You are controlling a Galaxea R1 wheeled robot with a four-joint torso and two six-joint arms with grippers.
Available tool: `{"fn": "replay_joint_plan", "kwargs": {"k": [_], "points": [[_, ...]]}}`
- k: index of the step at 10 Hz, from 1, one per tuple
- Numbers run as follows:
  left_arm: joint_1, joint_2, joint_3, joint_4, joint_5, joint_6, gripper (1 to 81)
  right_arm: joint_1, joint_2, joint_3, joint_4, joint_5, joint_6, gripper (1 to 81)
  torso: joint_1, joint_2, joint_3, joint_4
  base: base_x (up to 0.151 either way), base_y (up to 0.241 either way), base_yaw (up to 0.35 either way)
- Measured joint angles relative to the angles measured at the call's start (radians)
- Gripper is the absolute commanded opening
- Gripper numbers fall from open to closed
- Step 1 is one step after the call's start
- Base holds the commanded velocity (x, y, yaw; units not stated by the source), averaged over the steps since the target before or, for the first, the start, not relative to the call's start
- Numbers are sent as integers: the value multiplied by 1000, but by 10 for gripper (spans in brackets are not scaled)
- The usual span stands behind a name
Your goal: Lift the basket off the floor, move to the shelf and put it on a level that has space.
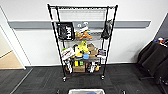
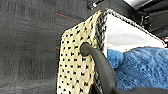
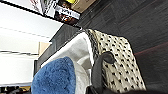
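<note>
— Where's the basket (image 1: 86, 91) right now?

— Low in front of the robot, squarely facing the shelf (image 1: 82, 40). From the head view I catch just its pale rim. Whether it sits on the floor (image 1: 45, 80) or hangs a little above it, I can't tell from here.

— And the arms?

— One at each short end, by the look of it. The left wrist view looks along one woven end with its dark handle (image 2: 100, 62) looping out of the wall; the right wrist view has the handle (image 3: 100, 67) of the opposite end. A basket that wide, with two small handles, wants a hold at both ends so it stays level.

— So each tool is clenched on a handle?

— I can't tell. The handles run toward the cameras, but no fingers are plain to me, so clenched or released, I won't say.

— What's the blue stuff?

— A fluffy blue cloth (image 2: 142, 67) lying against the white lining. Keeping the basket flat keeps it in.

— Why the top level (image 1: 82, 8)?

— The lower tiers are crammed: a black bag (image 1: 65, 31), yellow toys, boxes. The uppermost wire tier looks bare, so that's my guess for where there's room.
</note>
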Motion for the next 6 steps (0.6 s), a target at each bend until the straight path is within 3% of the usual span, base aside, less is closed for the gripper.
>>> {"fn": "replay_joint_plan", "kwargs": {"k": [3, 6], "points": [[7, -61, 91, -5, 0, 0, 10, -9, -70, 101, 1, 25, 0, 10, -65, 98, 94, 0, 0, 0, 0], [13, -120, 190, -8, -4, -1, 10, -16, -135, 190, 1, 39, 0, 10, -120, 181, 119, 0, 0, 0, 0]]}}
